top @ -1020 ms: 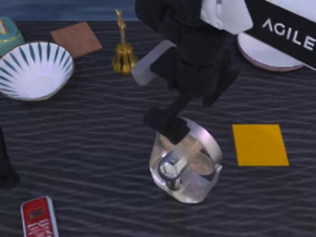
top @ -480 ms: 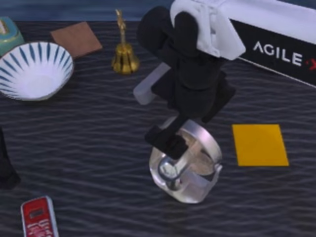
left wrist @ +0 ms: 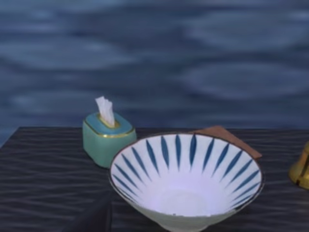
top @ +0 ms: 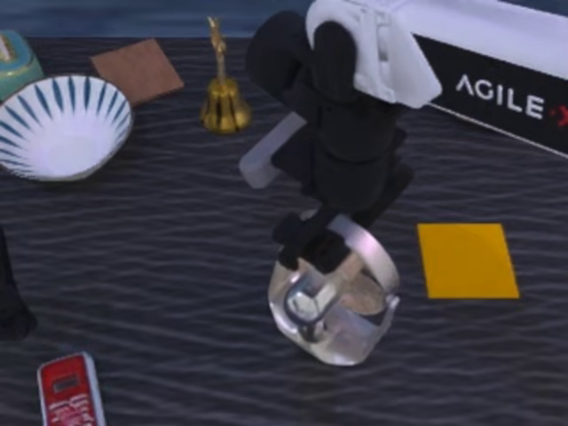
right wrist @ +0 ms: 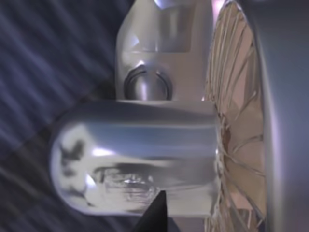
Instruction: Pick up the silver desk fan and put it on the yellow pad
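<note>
The silver desk fan (top: 342, 306) stands at the table's middle front, its ring cage tilted and its chrome hub (right wrist: 135, 159) filling the right wrist view. My right gripper (top: 312, 241) reaches down from the back right onto the fan's top and is shut on it. One black fingertip (right wrist: 155, 215) touches the hub. The fan rests on the table. The yellow pad (top: 467, 260) lies flat and bare just to the right of the fan. My left arm (top: 7, 297) sits parked at the table's left edge.
A blue-striped white bowl (top: 60, 124) sits at the back left, beside a teal tissue box (top: 13, 58) and a brown square pad (top: 138, 69). A gold bell (top: 222, 98) stands behind the fan. A red phone (top: 69, 390) lies front left. A white plate (top: 479, 102) lies back right.
My right arm came down over the fan, then held still. Its visible finger slid in toward the fan's hub, closing the grip. The fan has not moved.
</note>
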